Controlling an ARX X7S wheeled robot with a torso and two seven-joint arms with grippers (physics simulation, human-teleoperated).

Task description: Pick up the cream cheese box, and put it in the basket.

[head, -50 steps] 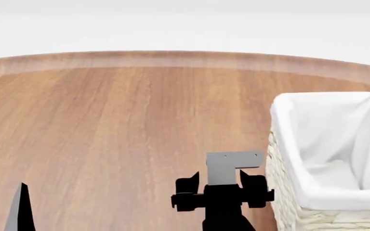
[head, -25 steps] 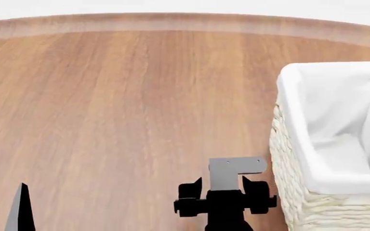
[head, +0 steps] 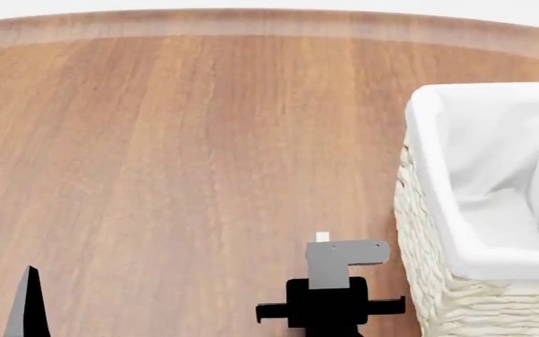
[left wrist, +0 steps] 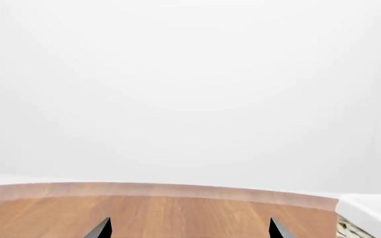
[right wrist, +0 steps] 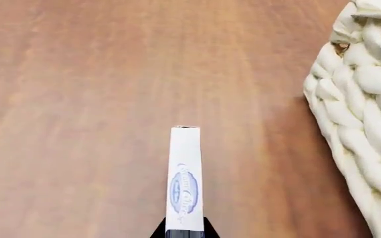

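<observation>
In the right wrist view my right gripper (right wrist: 184,229) is shut on the cream cheese box (right wrist: 184,178), a thin white box with a blue mark, seen edge-on and held above the wooden table. The woven wall of the basket (right wrist: 362,124) stands close beside it. In the head view only a small white tip of the box (head: 323,237) shows above the right gripper's grey bracket, just left of the basket (head: 429,175) with its white liner. My left gripper (left wrist: 189,229) is open and empty, low at the table's near left (head: 28,302).
The wooden table (head: 185,140) stretches to a far edge with a white backdrop behind it. The basket's liner rim (left wrist: 369,210) shows at the side of the left wrist view. No cans are in view.
The head view has tipped down, so the table's far edge and the basket sit higher in the picture. The right gripper has closed, and the box's white tip now shows above the bracket.
</observation>
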